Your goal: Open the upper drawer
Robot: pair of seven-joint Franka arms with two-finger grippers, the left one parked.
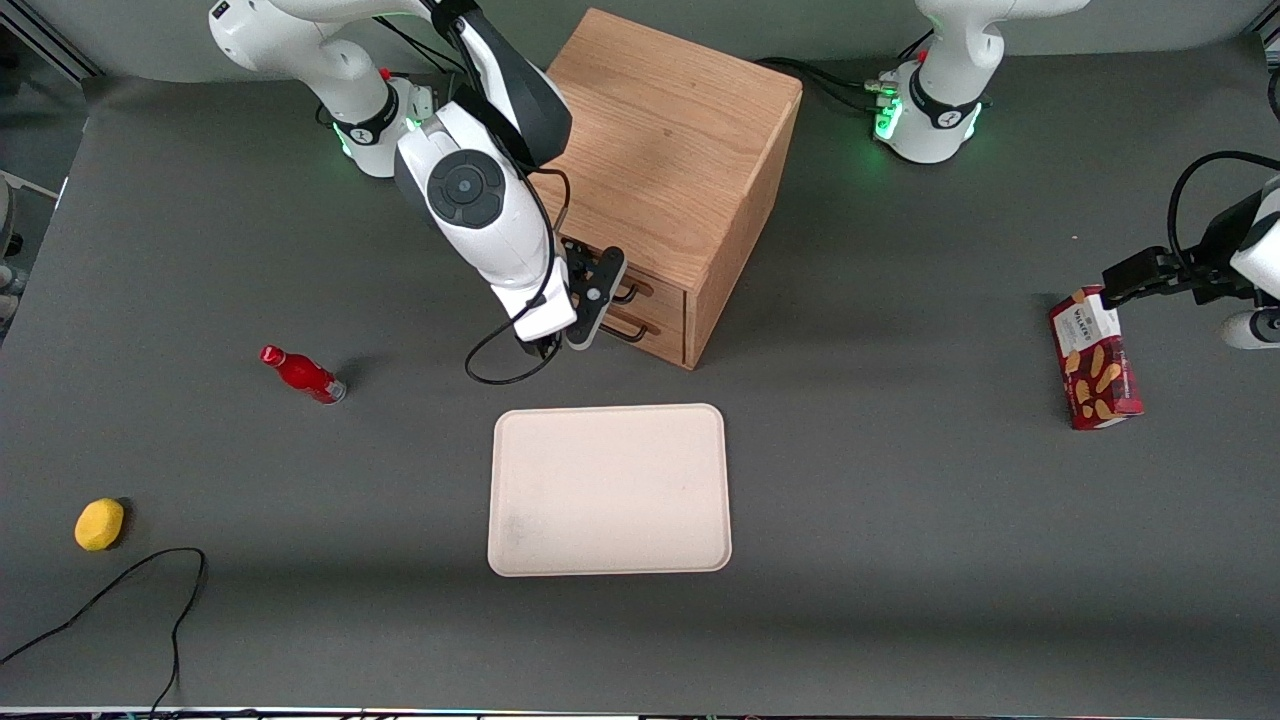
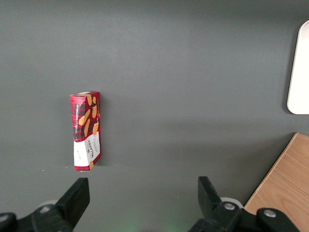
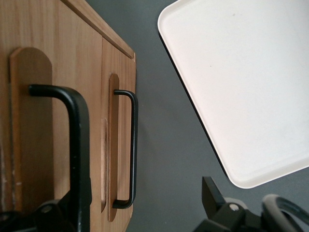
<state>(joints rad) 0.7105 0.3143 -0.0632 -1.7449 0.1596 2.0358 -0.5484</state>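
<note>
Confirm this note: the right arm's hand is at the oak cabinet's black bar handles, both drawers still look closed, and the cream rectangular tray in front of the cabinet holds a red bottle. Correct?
One thing is wrong: the cream rectangular tray holds nothing. The front view shows the small red bottle lying on the grey table, toward the working arm's end. The rest stands: the hand is at the black bar handles of the oak cabinet, and both drawers look closed.

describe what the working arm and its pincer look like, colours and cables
The working arm is glossy white with a dark grey round cap on one joint and a black section above. A thin black cable loops down from it. Its pincer, at the upper drawer, has black fingers. The base glows green.
</note>
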